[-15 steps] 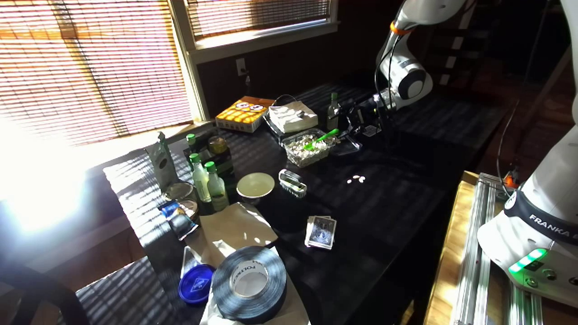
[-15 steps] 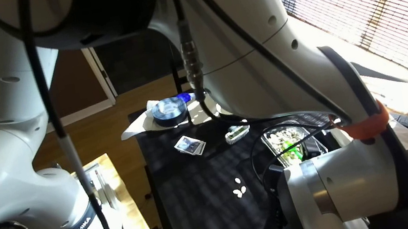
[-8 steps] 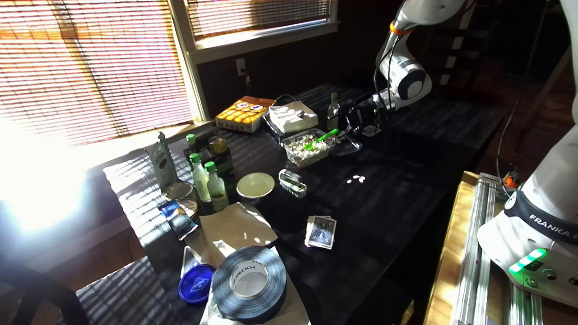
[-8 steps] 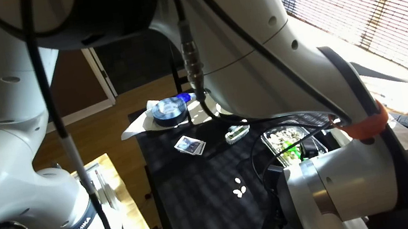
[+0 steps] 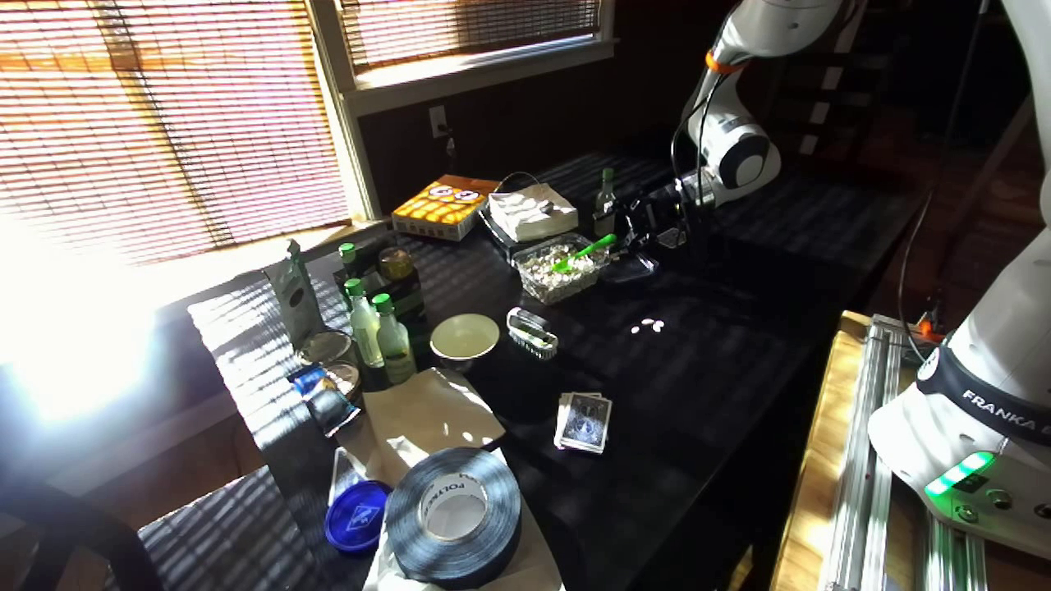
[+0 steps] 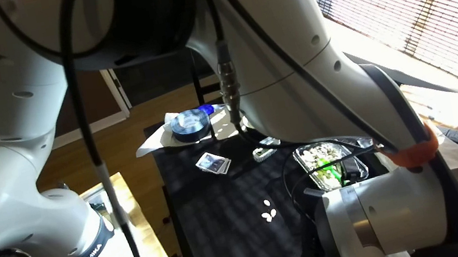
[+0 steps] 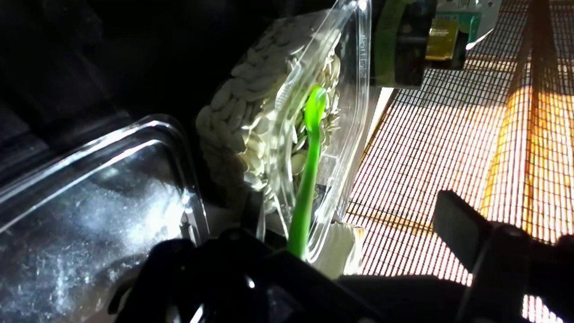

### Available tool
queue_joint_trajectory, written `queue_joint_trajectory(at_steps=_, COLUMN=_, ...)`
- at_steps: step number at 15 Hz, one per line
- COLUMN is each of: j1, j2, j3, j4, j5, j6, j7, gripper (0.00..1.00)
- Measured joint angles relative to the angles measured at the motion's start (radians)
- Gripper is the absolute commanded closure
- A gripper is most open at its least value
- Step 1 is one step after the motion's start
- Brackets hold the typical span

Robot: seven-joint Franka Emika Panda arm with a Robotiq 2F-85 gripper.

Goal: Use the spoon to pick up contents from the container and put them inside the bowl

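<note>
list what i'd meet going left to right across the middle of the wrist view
Lid → tub, with the spoon reaching into it → blinds.

In an exterior view, cam looks down on table (image 5: pixel 673 394), tape (image 5: pixel 410 529) near, blinds (image 5: pixel 164 123) left; in an exterior view, arm (image 6: pixel 285 19) v. near, tape far, blinds right. Both incl. cards (image 5: pixel 585 423). Wrist cam: close to tub (image 7: pixel 285 96), facing blinds.
</note>
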Motion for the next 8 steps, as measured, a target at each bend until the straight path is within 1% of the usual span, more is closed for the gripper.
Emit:
queue_joint_trajectory(at_steps=1, j1=0.0, j2=0.005, j3=0.0, j4=0.004, j5=0.01, j6=0.0, j7=0.0, gripper=0.12)
queue_joint_trajectory(at_steps=2, j1=-0.001, j2=0.01, j3=0.0, j4=0.008, j5=0.023, j6=0.0, j7=0.0, gripper=0.24)
queue_joint_trajectory(at_steps=3, j1=-0.001, j2=0.015, j3=0.0, j4=0.013, j5=0.032, j6=0.0, j7=0.0, gripper=0.34)
queue_joint_trajectory(at_steps=4, j1=-0.001, j2=0.018, j3=0.0, j4=0.017, j5=0.038, j6=0.0, j7=0.0, gripper=0.37)
queue_joint_trajectory(at_steps=7, j1=-0.002, j2=0.02, j3=0.0, j4=0.021, j5=0.04, j6=0.0, j7=0.0, gripper=0.61)
queue_joint_trajectory(at_steps=8, j1=-0.003, j2=0.02, j3=0.0, j4=0.022, j5=0.041, j6=0.0, j7=0.0, gripper=0.67)
